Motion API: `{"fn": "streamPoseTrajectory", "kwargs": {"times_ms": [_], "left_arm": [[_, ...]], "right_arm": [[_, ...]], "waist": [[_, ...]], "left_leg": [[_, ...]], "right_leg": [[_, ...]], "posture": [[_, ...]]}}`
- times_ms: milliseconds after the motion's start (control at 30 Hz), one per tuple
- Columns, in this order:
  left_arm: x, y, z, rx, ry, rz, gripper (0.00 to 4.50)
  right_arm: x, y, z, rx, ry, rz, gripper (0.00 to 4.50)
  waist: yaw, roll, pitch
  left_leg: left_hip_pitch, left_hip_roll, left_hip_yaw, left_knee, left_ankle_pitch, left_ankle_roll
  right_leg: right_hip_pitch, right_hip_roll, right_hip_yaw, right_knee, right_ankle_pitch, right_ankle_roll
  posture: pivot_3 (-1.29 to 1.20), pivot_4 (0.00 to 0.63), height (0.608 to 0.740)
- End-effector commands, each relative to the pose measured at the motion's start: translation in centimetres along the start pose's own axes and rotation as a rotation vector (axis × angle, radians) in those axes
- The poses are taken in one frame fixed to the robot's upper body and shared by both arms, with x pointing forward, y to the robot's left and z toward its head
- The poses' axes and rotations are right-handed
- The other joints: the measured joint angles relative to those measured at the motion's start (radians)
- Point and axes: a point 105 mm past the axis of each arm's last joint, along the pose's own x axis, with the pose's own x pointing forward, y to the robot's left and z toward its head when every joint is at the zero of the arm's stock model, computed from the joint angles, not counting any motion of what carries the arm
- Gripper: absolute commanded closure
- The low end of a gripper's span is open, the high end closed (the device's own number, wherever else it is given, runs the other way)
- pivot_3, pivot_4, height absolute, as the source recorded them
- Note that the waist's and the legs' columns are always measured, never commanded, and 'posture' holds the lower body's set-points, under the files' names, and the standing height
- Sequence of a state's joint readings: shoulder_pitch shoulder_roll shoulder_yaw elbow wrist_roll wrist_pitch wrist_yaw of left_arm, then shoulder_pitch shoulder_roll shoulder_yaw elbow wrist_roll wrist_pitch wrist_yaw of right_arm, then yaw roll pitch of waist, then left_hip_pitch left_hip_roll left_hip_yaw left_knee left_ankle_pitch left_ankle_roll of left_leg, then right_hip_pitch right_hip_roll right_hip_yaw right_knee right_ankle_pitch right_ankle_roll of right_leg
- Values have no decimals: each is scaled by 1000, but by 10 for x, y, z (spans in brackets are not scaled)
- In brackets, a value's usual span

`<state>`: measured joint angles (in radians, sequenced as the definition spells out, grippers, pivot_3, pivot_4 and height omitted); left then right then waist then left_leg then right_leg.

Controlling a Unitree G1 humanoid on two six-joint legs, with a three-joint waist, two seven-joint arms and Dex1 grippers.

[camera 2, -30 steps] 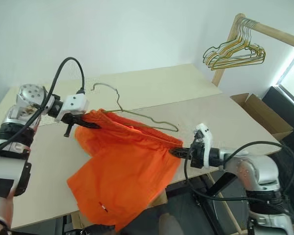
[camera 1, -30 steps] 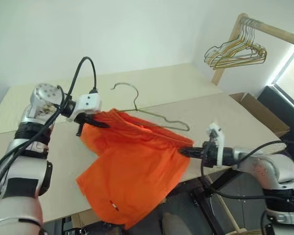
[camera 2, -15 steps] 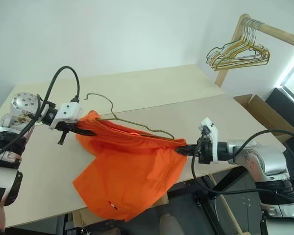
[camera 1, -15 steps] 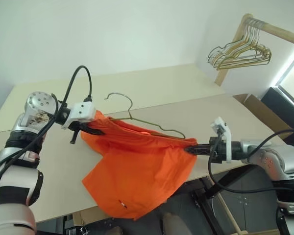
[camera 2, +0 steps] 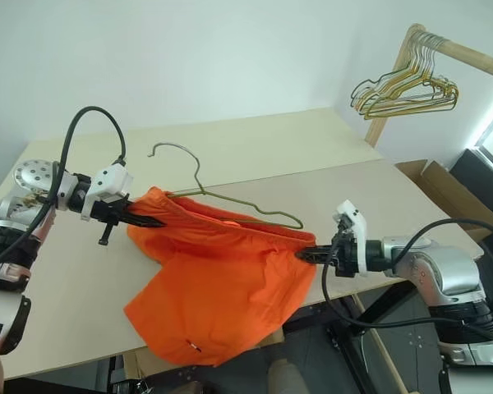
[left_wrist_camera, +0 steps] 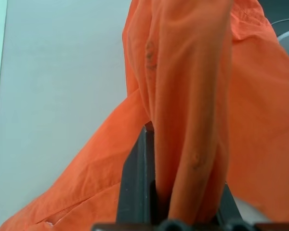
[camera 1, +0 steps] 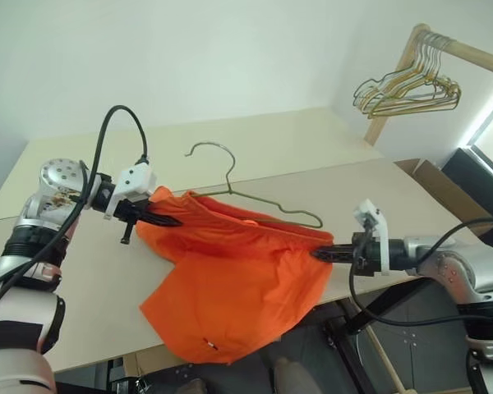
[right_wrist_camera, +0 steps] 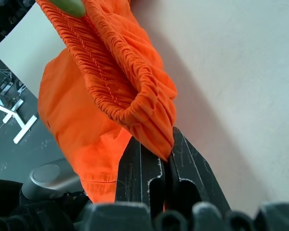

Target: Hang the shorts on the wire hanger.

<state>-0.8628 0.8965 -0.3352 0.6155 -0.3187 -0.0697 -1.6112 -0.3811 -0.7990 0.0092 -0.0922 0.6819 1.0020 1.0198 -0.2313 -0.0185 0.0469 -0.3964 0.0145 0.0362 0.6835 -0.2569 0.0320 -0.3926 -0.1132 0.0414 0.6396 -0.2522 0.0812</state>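
Note:
The bright orange shorts (camera 1: 238, 271) hang stretched by their gathered waistband between my two grippers, just above the table's front part. Their legs droop past the table's front edge. My left gripper (camera 1: 174, 220) is shut on the waistband's left end; the left wrist view shows orange fabric (left_wrist_camera: 192, 96) running over a black finger (left_wrist_camera: 135, 183). My right gripper (camera 1: 319, 255) is shut on the right end, with the elastic (right_wrist_camera: 120, 82) pinched between the fingers (right_wrist_camera: 135, 168). The wire hanger (camera 1: 279, 208) sits above the table in the opening of the shorts' waistband, hook pointing away from me, its near edge partly hidden by the fabric.
The beige table (camera 1: 378, 189) extends behind and to the right of the hanger. A bunch of gold-coloured hangers (camera 1: 407, 86) hangs on a wooden rail (camera 1: 468, 53) at the far right. An open cardboard box (camera 1: 423, 172) sits past the table's right edge.
My left gripper has drawn back a little and its wrist has rolled, still holding the waistband. The right gripper has kept its place and grip. The view itself has shifted slightly.

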Motion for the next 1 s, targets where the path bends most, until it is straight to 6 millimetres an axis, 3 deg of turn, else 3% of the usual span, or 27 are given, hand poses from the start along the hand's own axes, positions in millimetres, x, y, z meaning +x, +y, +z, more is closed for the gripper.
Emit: {"fn": "streamPoseTrajectory", "kwargs": {"times_ms": [33,167,333,667,900,1000], "left_arm": [[-18,0,1,15,16,29,4500],[-20,1,4,-8,-23,37,4500],[-20,-1,-21,40,161,25,4500],[-10,4,-41,13,287,64,4500],[6,7,-41,55,283,51,4500],[15,10,-35,61,251,42,4500]], "right_arm": [[-13,-9,3,-20,5,-62,4490],[-14,-10,2,-21,11,-63,4490],[-15,-10,4,-29,14,-63,4490],[-25,-12,14,-98,20,-67,4490],[-18,8,34,-247,37,-9,4490],[-10,15,38,-282,62,-2,3689]], "waist": [[-1,0,0],[0,0,0],[-1,0,0],[-1,0,0],[-3,0,0],[-5,0,0]], "left_leg": [[0,0,0,0,0,0],[0,0,0,0,0,0],[0,-1,0,0,0,0],[-1,-1,0,0,0,0],[0,-1,0,0,0,0],[-1,-1,0,0,0,0]], "right_leg": [[0,0,0,0,0,0],[0,0,0,0,0,0],[0,0,0,0,0,0],[0,0,0,0,0,0],[-1,0,0,0,0,0],[-1,0,0,0,0,0]], "posture": [[-239,3,740],[-237,2,740],[-237,3,740],[-247,2,740],[-262,0,740],[-269,0,740]]}}
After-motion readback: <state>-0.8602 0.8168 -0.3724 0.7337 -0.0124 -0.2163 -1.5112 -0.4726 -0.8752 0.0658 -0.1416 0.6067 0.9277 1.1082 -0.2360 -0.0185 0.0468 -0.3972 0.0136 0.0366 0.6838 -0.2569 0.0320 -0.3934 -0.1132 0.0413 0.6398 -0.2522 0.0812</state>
